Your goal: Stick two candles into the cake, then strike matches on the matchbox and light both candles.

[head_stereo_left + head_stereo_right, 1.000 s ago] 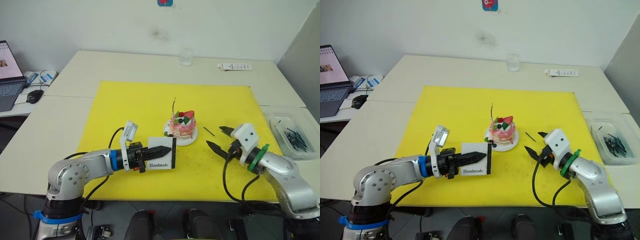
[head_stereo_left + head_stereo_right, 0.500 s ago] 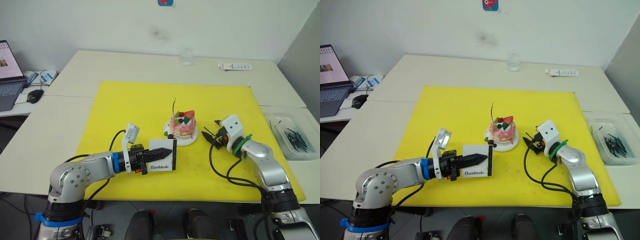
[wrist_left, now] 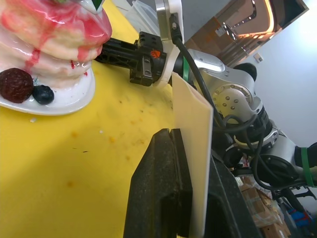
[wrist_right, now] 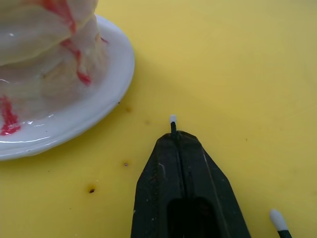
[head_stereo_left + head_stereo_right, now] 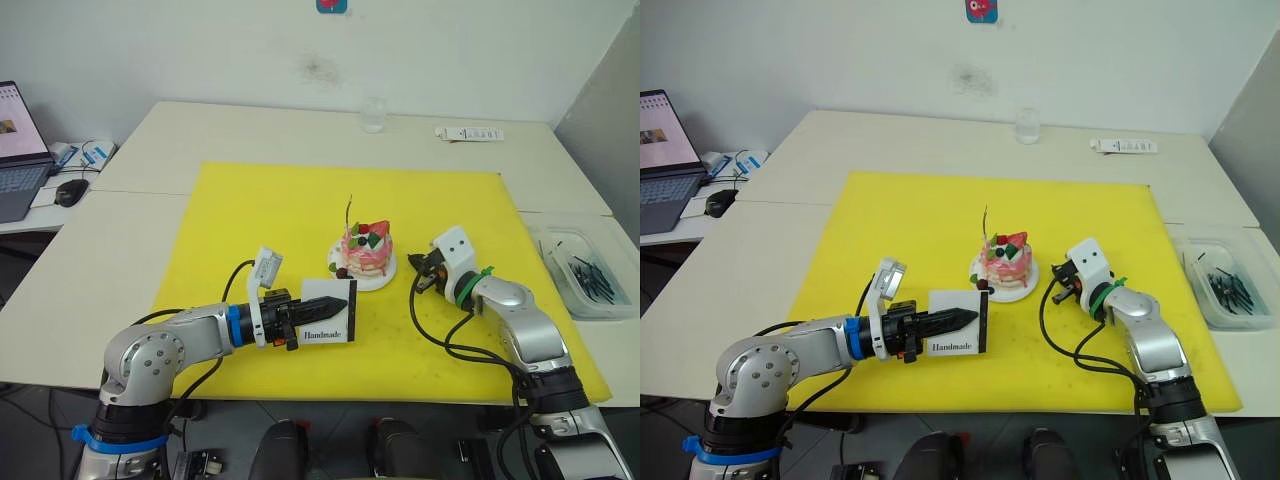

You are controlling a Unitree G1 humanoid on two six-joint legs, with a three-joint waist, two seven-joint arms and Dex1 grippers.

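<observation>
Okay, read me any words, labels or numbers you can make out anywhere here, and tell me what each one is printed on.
"Handmade": printed in black on the flat white matchbox with a black edge strip, clamped in the left gripper.
Long white object at the table's far edge: dark markings, too small to read.
Open laptop screen: content too blurred to read.
Coloured sticker on the wall: no legible text.
</observation>
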